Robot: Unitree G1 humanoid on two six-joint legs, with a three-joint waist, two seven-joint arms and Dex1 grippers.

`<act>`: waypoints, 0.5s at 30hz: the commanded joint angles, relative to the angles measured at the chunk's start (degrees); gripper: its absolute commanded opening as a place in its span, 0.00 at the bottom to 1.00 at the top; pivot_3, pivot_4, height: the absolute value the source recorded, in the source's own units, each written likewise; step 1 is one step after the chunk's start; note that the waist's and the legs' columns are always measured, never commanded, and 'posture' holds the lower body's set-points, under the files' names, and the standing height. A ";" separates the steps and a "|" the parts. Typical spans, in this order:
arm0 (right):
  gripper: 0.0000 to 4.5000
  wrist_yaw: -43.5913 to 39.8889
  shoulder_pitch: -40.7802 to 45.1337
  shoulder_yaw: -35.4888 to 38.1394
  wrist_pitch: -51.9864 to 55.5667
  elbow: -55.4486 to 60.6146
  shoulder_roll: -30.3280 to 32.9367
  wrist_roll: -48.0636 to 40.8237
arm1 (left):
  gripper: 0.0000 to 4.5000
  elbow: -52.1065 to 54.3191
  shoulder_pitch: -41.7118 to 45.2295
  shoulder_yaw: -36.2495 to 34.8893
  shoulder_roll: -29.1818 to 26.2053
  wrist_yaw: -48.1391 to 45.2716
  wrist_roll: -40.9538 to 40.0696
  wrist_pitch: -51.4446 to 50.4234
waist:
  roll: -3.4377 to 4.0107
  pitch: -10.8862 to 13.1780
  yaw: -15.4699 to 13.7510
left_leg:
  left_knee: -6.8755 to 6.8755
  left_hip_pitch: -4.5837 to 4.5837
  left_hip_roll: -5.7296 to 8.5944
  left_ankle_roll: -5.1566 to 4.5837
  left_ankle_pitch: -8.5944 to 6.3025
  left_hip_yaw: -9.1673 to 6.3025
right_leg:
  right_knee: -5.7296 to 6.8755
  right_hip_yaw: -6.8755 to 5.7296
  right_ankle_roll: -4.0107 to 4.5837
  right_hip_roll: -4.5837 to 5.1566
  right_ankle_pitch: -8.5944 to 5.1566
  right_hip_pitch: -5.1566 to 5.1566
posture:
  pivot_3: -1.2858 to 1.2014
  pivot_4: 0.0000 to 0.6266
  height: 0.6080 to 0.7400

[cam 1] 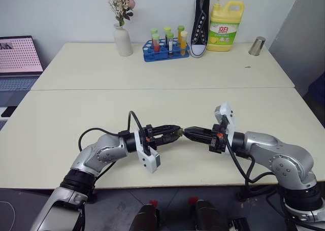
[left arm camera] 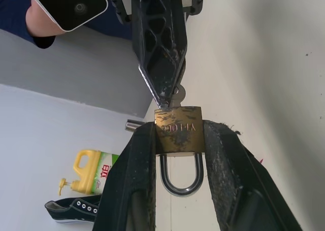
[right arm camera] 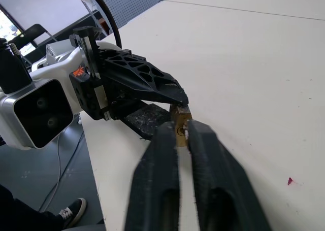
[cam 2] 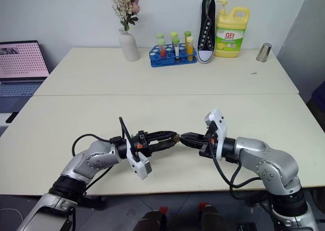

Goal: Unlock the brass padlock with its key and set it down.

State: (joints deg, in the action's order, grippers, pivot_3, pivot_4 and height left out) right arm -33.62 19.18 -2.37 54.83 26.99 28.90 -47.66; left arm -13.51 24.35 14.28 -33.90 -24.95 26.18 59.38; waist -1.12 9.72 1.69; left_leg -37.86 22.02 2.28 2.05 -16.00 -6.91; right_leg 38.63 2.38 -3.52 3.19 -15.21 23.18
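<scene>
Head views: two grey arms met tip to tip above the near edge of the cream table [cam 1: 152, 104]. The left gripper [cam 1: 176, 132] pointed toward the right gripper [cam 1: 187, 133], their black fingertips all but touching. Behind them, well apart — a white vase of dried flowers [cam 1: 122, 40], a blue rack of coloured tubes [cam 1: 165, 49], a black sneaker stood on end [cam 1: 201, 23], a yellow detergent bottle [cam 1: 225, 27], a small metal cup [cam 1: 257, 46].

Left wrist view: the small golden-brass padlock [left arm camera: 178, 131] sat clamped between the left gripper's two black fingers [left arm camera: 137, 175], silvery shackle closed and hanging back toward the wrist. At the padlock's outer face, the thin silvery key [left arm camera: 176, 95] stood at the keyhole, between the parting fingertips of the right gripper.

Right wrist view: the right gripper's fingers [right arm camera: 162, 165] stood nearly together, a narrow gap, opening around the key just in front of the padlock's brass end; the left gripper gripped the padlock beyond.
</scene>
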 commanded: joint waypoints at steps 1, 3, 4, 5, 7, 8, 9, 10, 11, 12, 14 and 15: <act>0.44 -0.56 0.93 0.89 -0.74 0.81 0.71 0.13 | 0.21 1.24 0.73 -0.28 -0.60 1.25 -0.30 0.46 | 0.00 0.00 -0.02 | 0.00 0.00 0.00 0.00 0.00 0.00 | 0.00 0.00 0.00 0.00 0.00 0.00 | 0.52 0.24 1.00; 0.44 -1.01 0.55 0.95 0.39 0.91 0.95 -0.91 | 0.21 1.31 0.77 -0.25 -0.61 1.51 -0.25 0.46 | 0.00 0.00 -0.01 | 0.00 0.00 0.01 0.00 0.00 0.00 | 0.00 0.00 0.00 0.01 0.00 0.00 | 0.52 0.24 1.00; 0.44 -1.11 0.39 0.85 0.50 0.97 0.99 -1.00 | 0.21 1.34 0.78 -0.20 -0.66 1.59 -0.18 0.53 | 0.00 0.00 -0.01 | 0.00 0.00 0.00 0.00 0.00 0.00 | 0.00 0.00 0.00 0.00 0.00 0.00 | 0.52 0.24 1.00; 0.44 -1.15 0.39 0.73 0.44 0.88 1.00 -0.90 | 0.21 1.23 0.87 -0.15 -0.68 1.66 -0.11 0.60 | 0.00 0.00 -0.01 | 0.00 0.00 0.00 0.00 0.00 0.00 | 0.00 0.00 0.00 0.00 0.00 0.00 | 0.52 0.24 1.00; 0.44 -0.66 0.50 0.99 0.48 0.50 0.44 -1.13 | 0.21 1.09 0.96 -0.11 -0.70 1.71 -0.06 0.66 | 0.00 0.00 0.00 | 0.00 0.00 0.00 0.00 0.00 0.00 | 0.00 0.00 0.00 0.00 0.00 0.00 | 0.52 0.24 1.00; 0.44 -0.54 0.59 1.03 0.45 0.32 0.34 -1.13 | 0.21 1.02 1.03 -0.08 -0.67 1.72 -0.05 0.62 | 0.00 0.00 0.00 | 0.00 0.00 0.00 0.00 0.00 0.00 | 0.00 0.00 0.00 0.00 0.00 0.00 | 0.52 0.24 1.00; 0.44 -0.45 0.75 1.28 0.54 0.18 0.11 -1.51 | 0.21 1.03 1.08 -0.07 -0.69 1.71 0.02 0.62 | 0.00 0.00 0.00 | 0.00 0.00 0.00 0.00 0.00 0.00 | 0.00 0.00 0.00 0.00 0.00 0.00 | 0.52 0.24 1.00; 0.44 -0.23 0.92 1.65 0.75 0.00 -0.21 -2.03 | 0.21 1.04 1.11 -0.09 -0.69 1.72 -0.05 0.63 | 0.00 0.00 0.00 | 0.00 0.00 0.00 0.00 0.00 0.00 | 0.00 0.00 0.00 0.00 0.00 0.00 | 0.52 0.24 1.00; 0.44 -0.05 1.03 1.94 0.93 -0.12 -0.46 -2.46 | 0.21 1.05 1.12 -0.11 -0.68 1.74 -0.11 0.64 | 0.00 0.00 0.00 | 0.00 0.00 0.00 0.00 0.00 0.00 | 0.00 0.00 0.00 0.00 0.00 0.00 | 0.52 0.24 1.00; 0.44 -0.10 1.07 2.00 0.98 -0.18 -0.43 -2.57 | 0.21 1.00 1.17 -0.10 -0.69 1.76 0.00 0.66 | 0.00 0.00 -0.01 | 0.00 0.00 0.00 0.00 0.00 0.00 | 0.00 0.00 0.00 0.00 0.00 0.00 | 0.52 0.24 1.00; 0.44 -0.25 1.08 1.94 0.99 -0.20 -0.29 -2.49 | 0.21 0.93 1.24 -0.07 -0.70 1.78 0.15 0.68 | 0.00 0.00 -0.01 | 0.00 0.00 0.00 0.00 0.00 0.00 | 0.00 0.00 0.00 0.00 0.00 0.00 | 0.52 0.24 1.00; 0.41 -0.14 1.11 2.03 1.03 -0.25 -0.40 -2.54 | 0.21 0.95 1.23 -0.08 -0.69 1.79 0.10 0.66 | 0.00 0.00 -0.01 | 0.00 0.00 0.00 0.00 0.00 0.00 | 0.00 0.00 0.00 0.00 0.00 0.00 | 0.52 0.24 1.00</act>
State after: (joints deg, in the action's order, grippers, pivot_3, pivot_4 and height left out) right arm -33.70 19.18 -1.70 55.83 26.04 28.65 -48.94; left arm -13.52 24.49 14.33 -34.08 -24.31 26.50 59.41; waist -1.11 9.72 1.69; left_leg -37.86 22.02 2.28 2.05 -16.00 -6.91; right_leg 38.63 2.38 -3.52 3.19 -15.21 23.18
